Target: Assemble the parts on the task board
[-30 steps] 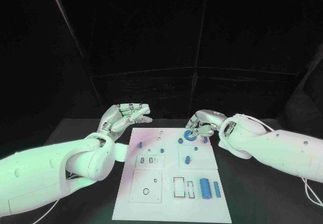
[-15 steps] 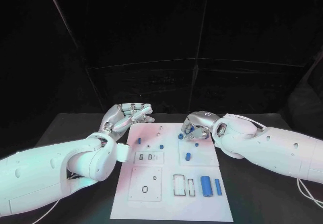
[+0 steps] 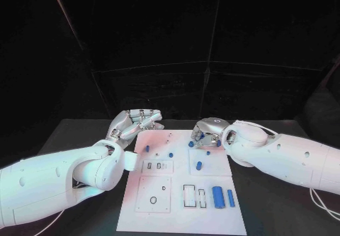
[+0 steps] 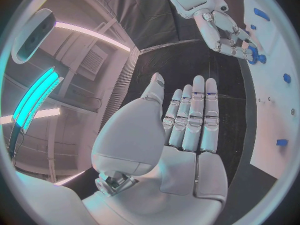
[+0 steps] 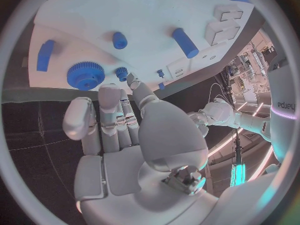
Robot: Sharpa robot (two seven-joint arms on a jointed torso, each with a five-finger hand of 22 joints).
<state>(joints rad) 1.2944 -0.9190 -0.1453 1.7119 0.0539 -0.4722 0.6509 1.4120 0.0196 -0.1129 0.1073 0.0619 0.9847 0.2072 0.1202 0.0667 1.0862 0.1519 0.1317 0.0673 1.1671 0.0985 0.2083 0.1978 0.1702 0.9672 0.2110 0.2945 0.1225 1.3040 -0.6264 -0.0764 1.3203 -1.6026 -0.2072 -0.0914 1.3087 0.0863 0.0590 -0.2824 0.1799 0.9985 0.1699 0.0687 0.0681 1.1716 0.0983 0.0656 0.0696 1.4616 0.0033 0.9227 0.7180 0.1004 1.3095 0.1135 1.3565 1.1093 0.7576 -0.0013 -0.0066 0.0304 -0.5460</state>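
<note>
Black desk, dark backdrop, with the white task board lying at centre. Left: the left hand hovers off the board's far left corner, fingers extended, close together and holding nothing. Centre: small blue parts stand or lie on the board, among them a short peg and two cylinders near the front right. Right: the right hand sits over the board's far edge, its fingers slightly parted and empty; the blue gear lies flat on the board just beyond the fingertips, apparently not held. Judged step: seating or taking up the gear. Approach squarely from above and keep the gear level, avoiding the neighbouring pegs.
</note>
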